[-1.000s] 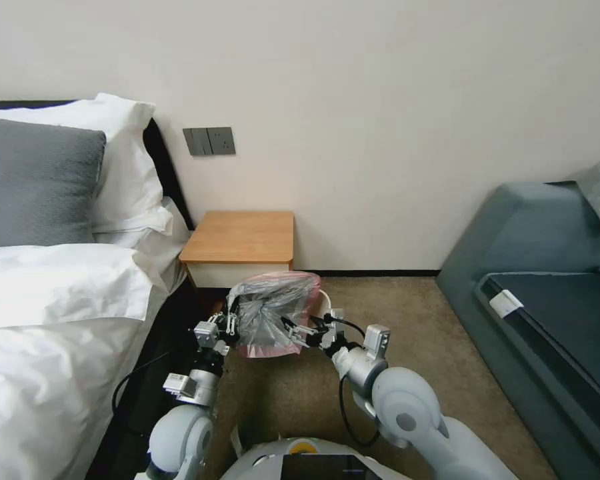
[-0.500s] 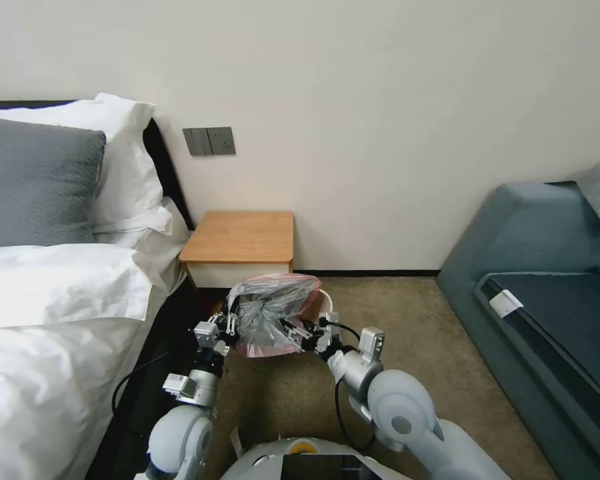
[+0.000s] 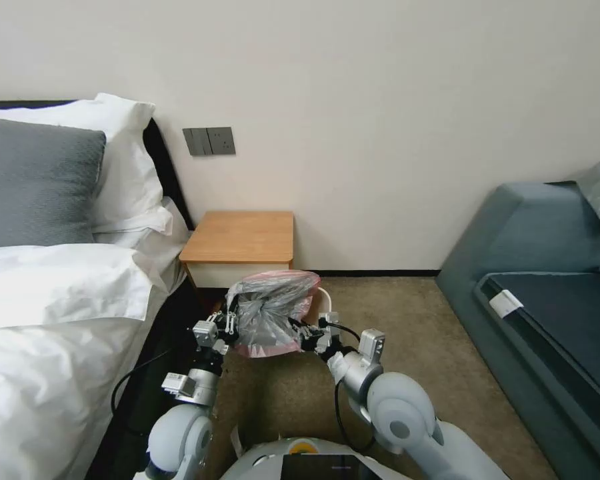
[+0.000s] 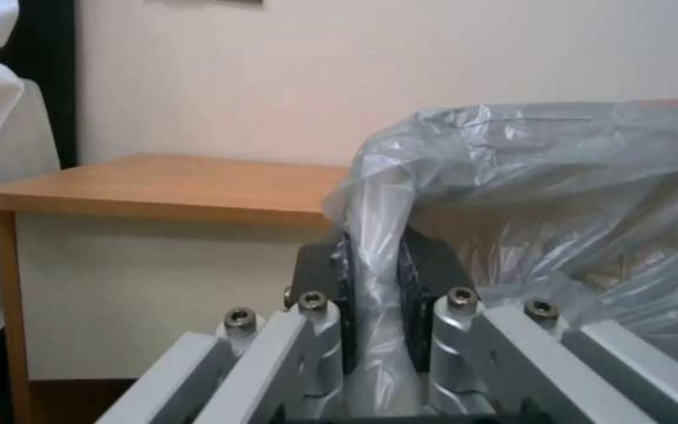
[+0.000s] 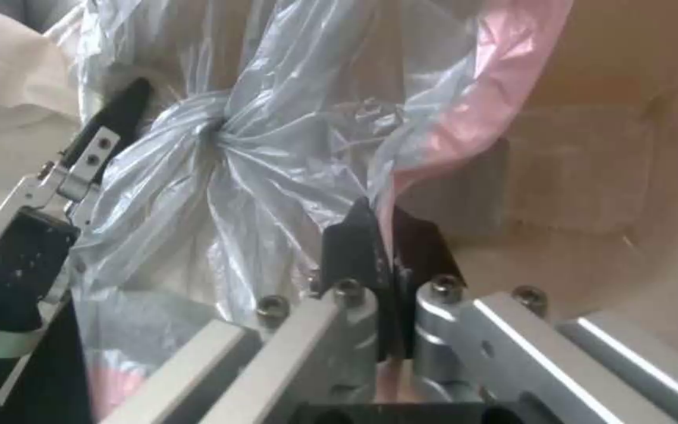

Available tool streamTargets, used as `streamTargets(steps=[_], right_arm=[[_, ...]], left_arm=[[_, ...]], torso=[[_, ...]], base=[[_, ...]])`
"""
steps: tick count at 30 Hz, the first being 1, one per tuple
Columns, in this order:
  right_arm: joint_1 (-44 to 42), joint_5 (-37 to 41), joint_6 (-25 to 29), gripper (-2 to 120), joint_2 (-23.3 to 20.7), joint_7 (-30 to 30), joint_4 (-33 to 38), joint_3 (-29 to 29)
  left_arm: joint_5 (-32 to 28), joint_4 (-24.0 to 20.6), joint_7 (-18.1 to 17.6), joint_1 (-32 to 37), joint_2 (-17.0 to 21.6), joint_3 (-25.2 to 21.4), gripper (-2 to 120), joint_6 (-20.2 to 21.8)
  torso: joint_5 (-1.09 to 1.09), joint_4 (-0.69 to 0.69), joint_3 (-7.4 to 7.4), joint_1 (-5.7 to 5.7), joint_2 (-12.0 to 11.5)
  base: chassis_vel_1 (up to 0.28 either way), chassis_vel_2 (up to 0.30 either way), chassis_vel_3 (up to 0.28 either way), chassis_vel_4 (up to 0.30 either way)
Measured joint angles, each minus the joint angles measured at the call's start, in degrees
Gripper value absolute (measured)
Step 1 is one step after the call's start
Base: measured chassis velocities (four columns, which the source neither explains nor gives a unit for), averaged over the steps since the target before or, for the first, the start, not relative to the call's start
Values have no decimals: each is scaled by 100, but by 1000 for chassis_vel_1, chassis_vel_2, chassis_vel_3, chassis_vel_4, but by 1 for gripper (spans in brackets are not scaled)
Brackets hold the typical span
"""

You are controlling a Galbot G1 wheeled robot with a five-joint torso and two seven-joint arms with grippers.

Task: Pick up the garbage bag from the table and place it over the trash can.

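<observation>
Garbage bag [image 3: 271,312] over trash can [image 3: 323,297], before table [image 3: 239,237], between left gripper [image 3: 231,325] and right gripper [image 3: 299,329].

I see the wall switch plate [image 3: 209,141] above the wooden table, the grey sofa [image 3: 547,267] well to its right.

Wooden table [image 3: 239,237] on brown carpet [image 3: 393,333], against wall.

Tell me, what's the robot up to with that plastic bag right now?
Left gripper and right gripper both shut on the garbage bag. Bag stretched between them above the trash can, in front of the table. Nothing in the way.
</observation>
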Motion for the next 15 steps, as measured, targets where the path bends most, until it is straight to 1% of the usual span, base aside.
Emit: streamTargets(steps=[6, 15], right_arm=[[-175, -56, 23, 0, -21, 0, 178, 57], [-519, -170, 29, 0, -136, -14, 492, 385]], left_arm=[[6, 19, -88, -33, -48, -31, 9, 36], [-92, 31, -151, -85, -156, -87, 9, 100]], torso=[[0, 0, 0, 0, 0], [0, 0, 0, 0, 0]], base=[[0, 0, 0, 0], [0, 0, 0, 0]])
